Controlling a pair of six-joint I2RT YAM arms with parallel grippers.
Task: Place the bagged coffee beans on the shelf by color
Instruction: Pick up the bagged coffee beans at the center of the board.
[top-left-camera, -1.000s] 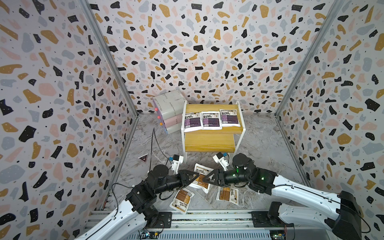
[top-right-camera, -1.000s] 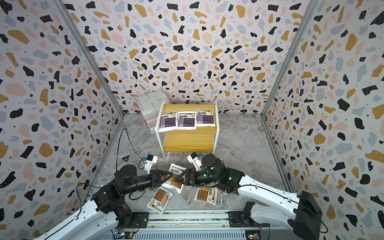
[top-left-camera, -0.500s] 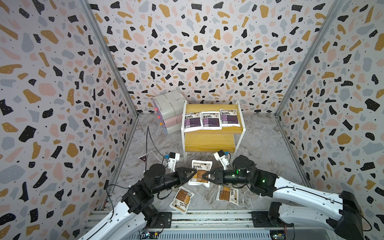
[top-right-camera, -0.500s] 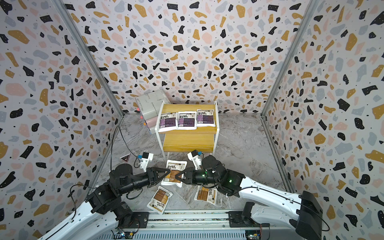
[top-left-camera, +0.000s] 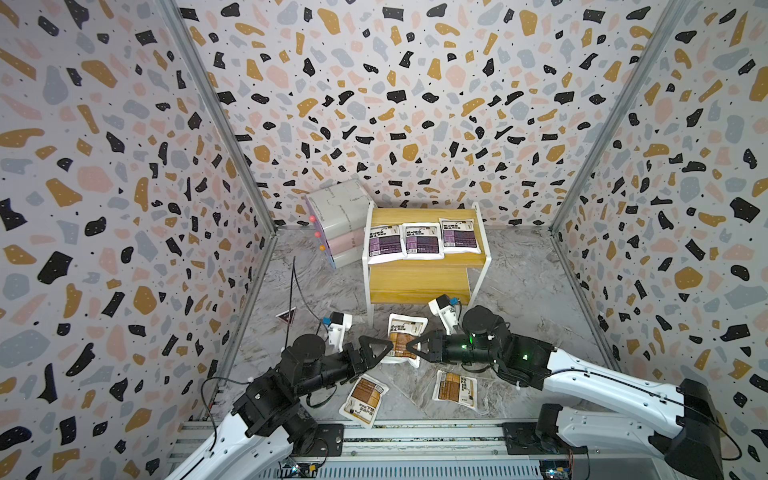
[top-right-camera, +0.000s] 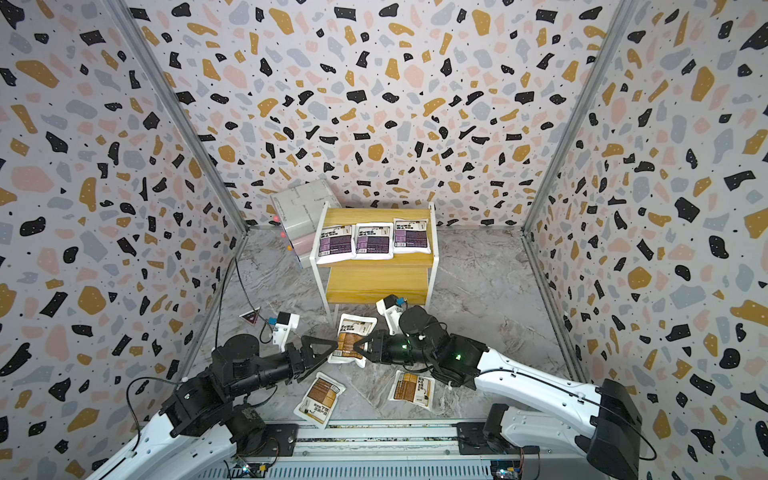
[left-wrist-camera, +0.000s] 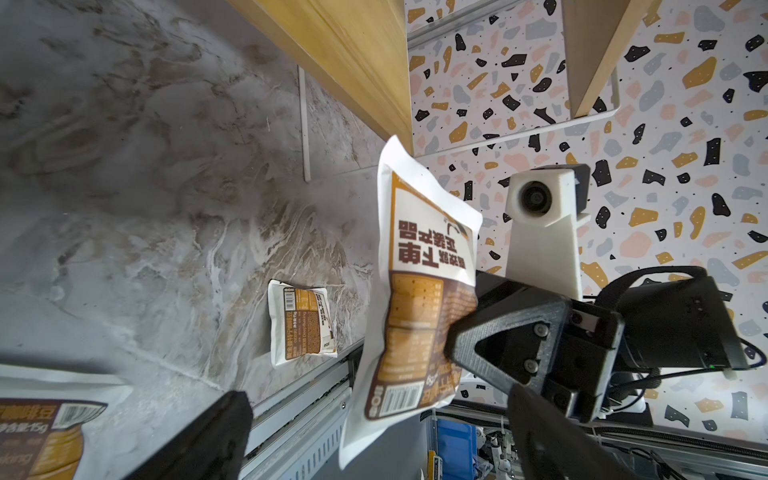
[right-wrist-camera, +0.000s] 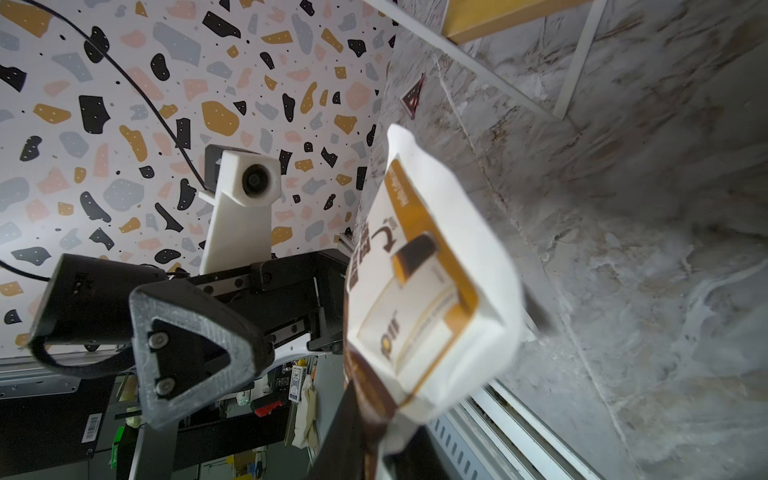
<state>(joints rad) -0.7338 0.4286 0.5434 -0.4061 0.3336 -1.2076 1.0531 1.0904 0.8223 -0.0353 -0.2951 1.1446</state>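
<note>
A brown-labelled bag of coffee beans (top-left-camera: 404, 338) (top-right-camera: 351, 337) hangs above the floor in front of the shelf (top-left-camera: 419, 283) (top-right-camera: 376, 286). My right gripper (top-left-camera: 411, 351) (top-right-camera: 360, 349) (right-wrist-camera: 386, 449) is shut on that bag (right-wrist-camera: 428, 291). My left gripper (top-left-camera: 380, 354) (top-right-camera: 326, 355) (left-wrist-camera: 374, 449) faces it, open, with the bag's lower corner (left-wrist-camera: 361, 432) loose between its fingers. Three purple-labelled bags (top-left-camera: 422, 242) lie in a row on the shelf's upper tier; the lower tier is bare. Two more brown bags (top-left-camera: 365, 399) (top-left-camera: 455, 388) lie on the floor near the front rail.
Stacked white and pink boxes (top-left-camera: 340, 222) stand left of the shelf against the back wall. A small triangular sticker (top-left-camera: 286, 318) is on the marble floor at the left; a black cable hangs from my left wrist camera. Patterned walls close three sides; a metal rail (top-left-camera: 415, 432) runs along the front.
The brown bag has passed from my left gripper to my right. The right jaws shut on it, then the left jaws opened. The right arm rose slightly towards the shelf; the left arm drew back to the left.
</note>
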